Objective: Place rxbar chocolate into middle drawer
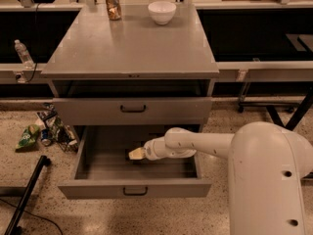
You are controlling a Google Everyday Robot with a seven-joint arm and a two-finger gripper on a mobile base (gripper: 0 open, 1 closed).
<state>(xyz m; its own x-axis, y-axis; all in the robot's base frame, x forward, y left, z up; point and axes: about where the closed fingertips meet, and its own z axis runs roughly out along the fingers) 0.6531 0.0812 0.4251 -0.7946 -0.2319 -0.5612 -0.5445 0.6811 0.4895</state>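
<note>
The middle drawer [105, 168] is pulled wide open below the cabinet's closed upper drawer [88, 110]. My gripper [136, 154] reaches in from the right and sits low over the drawer floor, a little left of its centre. A small dark shape [133, 149] right at the gripper's tip looks like the rxbar chocolate. Most of it is hidden by the gripper, and I cannot tell whether it is held or lying on the floor of the drawer.
An orange drink can [113, 4] and a white bowl [162, 11] stand at the back of the cabinet top [132, 48]. Snack bags and cans [46, 130] lie on the floor at left, beside a black pole [27, 192]. A water bottle [23, 53] stands far left.
</note>
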